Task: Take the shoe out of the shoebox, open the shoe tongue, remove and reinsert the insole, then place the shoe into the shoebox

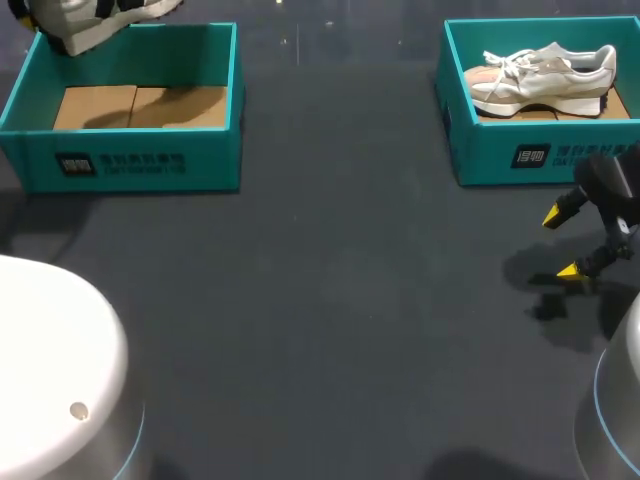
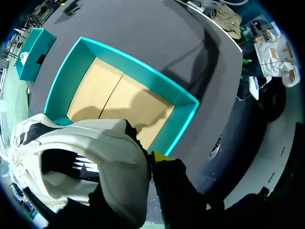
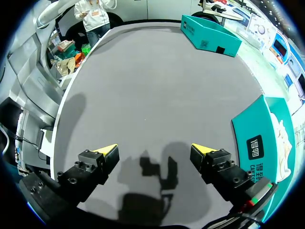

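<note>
Left end effector was clamped on a white shoe, holding it in the air above the left shoebox, so the take-out step looked nearly done. The next move called for carrying the shoe clear of the box and down onto the table for the tongue work. Right end effector hovered over the table, fingers spread wide and holding nothing, just beside the right shoebox with a second shoe inside.

dark table carries left shoebox and right shoebox.
</note>
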